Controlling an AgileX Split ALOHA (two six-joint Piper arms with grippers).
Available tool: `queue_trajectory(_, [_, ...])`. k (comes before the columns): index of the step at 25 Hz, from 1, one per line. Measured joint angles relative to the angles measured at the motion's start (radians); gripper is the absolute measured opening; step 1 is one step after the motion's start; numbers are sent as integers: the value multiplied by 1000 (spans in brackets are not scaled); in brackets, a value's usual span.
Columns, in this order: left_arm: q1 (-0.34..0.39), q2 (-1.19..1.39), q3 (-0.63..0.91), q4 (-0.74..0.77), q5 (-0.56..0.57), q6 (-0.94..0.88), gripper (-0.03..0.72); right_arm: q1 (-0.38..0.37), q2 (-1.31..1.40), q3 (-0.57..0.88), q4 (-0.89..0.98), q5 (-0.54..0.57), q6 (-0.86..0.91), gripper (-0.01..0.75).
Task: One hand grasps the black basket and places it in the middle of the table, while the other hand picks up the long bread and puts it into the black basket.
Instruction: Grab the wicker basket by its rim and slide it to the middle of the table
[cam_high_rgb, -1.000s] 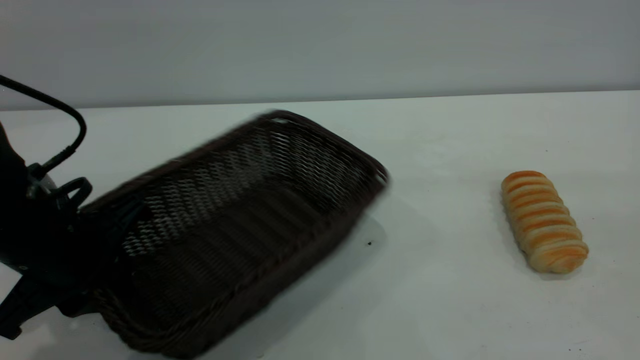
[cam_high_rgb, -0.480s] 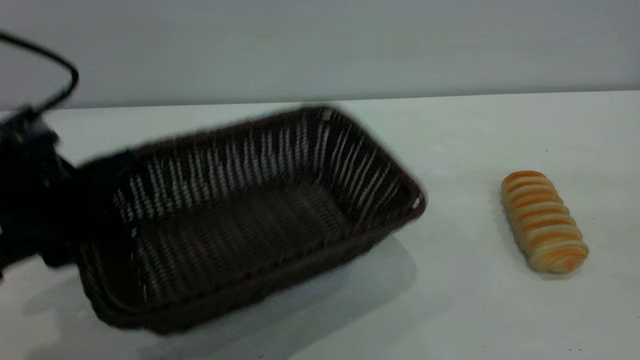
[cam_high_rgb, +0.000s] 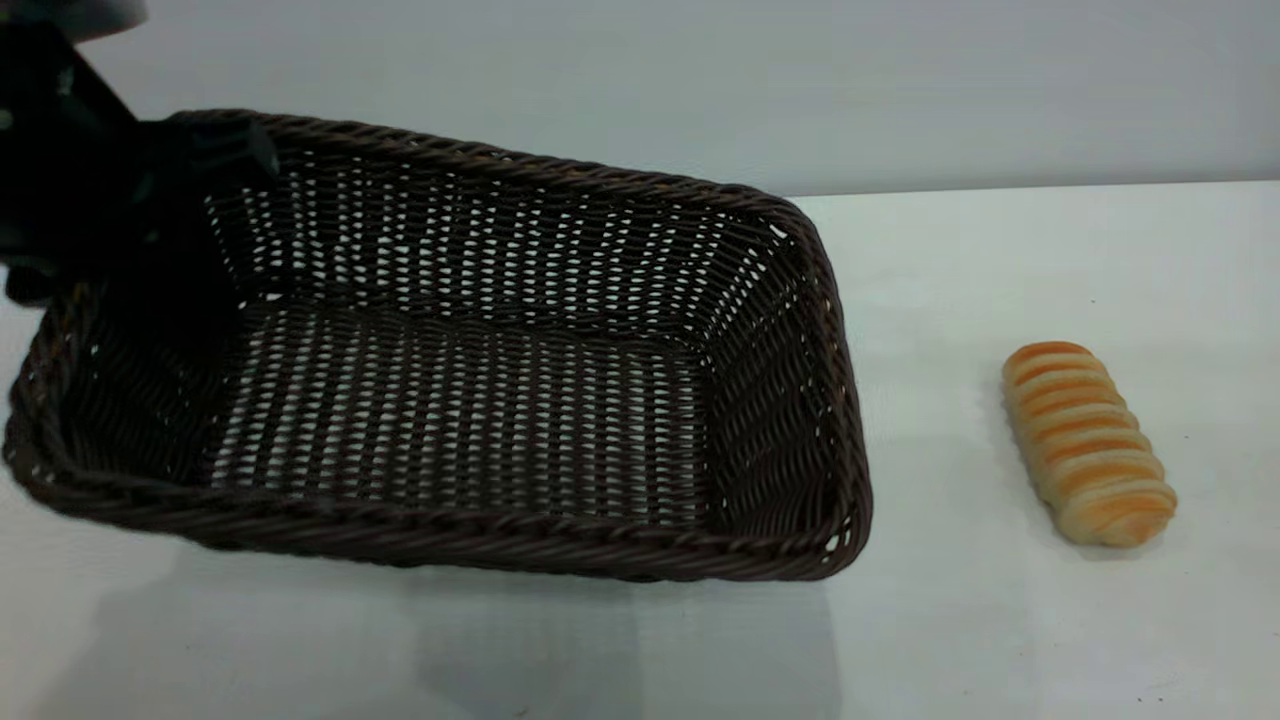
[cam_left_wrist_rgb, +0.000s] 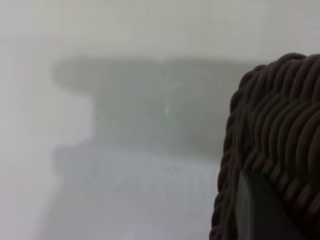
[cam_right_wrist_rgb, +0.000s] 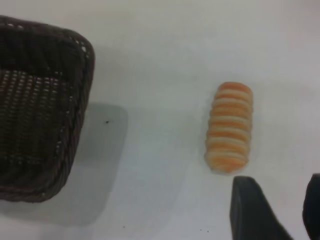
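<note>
The black basket (cam_high_rgb: 800, 400) fills the left and middle of the exterior view, held above the white table (cam_high_rgb: 1000, 630) and tipped with its opening toward the camera; its shadow lies beneath it. My left gripper (cam_high_rgb: 150, 190) is shut on the basket's left rim. In the left wrist view one finger (cam_left_wrist_rgb: 255, 210) presses against the braided rim (cam_left_wrist_rgb: 280, 115). The long bread (cam_high_rgb: 1088, 443) lies on the table to the right, apart from the basket. In the right wrist view my right gripper (cam_right_wrist_rgb: 280, 182) is open and empty, high above the table, with the basket's corner (cam_right_wrist_rgb: 75, 100) farther off.
A plain grey wall (cam_high_rgb: 900, 90) stands behind the table. Bare tabletop lies between the basket and the bread and in front of both.
The left gripper has lifted the basket's left end up and turned the basket, from lying skewed and low to raised and facing the camera. The bread has not moved.
</note>
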Motion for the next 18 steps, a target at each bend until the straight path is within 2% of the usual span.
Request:
queue_trajectory(6, [0, 87, -72, -185, -9, 150, 239, 0, 0, 0, 16, 0, -21, 243])
queue_trajectory(13, [0, 249, -97, -482, -56, 464, 239, 0, 0, 0, 17, 19, -26, 243])
queue_trajectory(18, [0, 328, -101, -567, -110, 551, 239, 0, 0, 0, 19, 24, -26, 243])
